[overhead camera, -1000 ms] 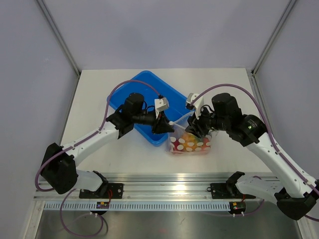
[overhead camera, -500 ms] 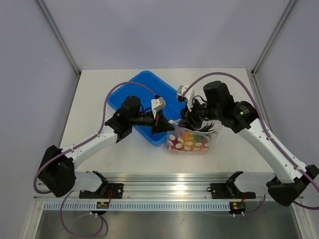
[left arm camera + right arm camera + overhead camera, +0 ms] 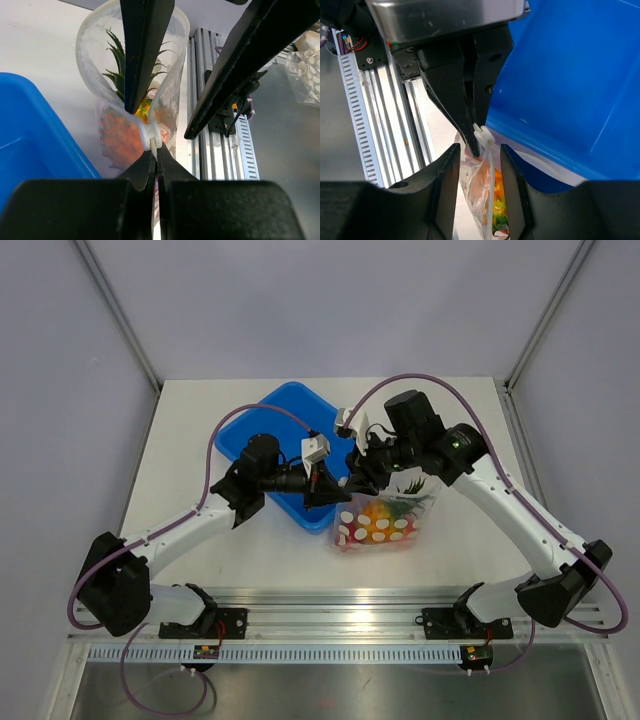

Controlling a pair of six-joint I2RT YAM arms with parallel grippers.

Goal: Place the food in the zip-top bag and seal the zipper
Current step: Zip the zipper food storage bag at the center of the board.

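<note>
From above, the zip-top bag (image 3: 385, 528), pineapple (image 3: 383, 511) inside, sits just beside the blue tray (image 3: 290, 412); only the wrist cameras show the left gripper (image 3: 156, 152) pinched on the zipper (image 3: 154, 138) end, the right gripper (image 3: 480, 150) straddling it, parted.

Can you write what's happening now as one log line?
left tool: shut on zipper end | right tool: open, straddling zipper | pineapple: inside zip-top bag | mouth: open
</note>
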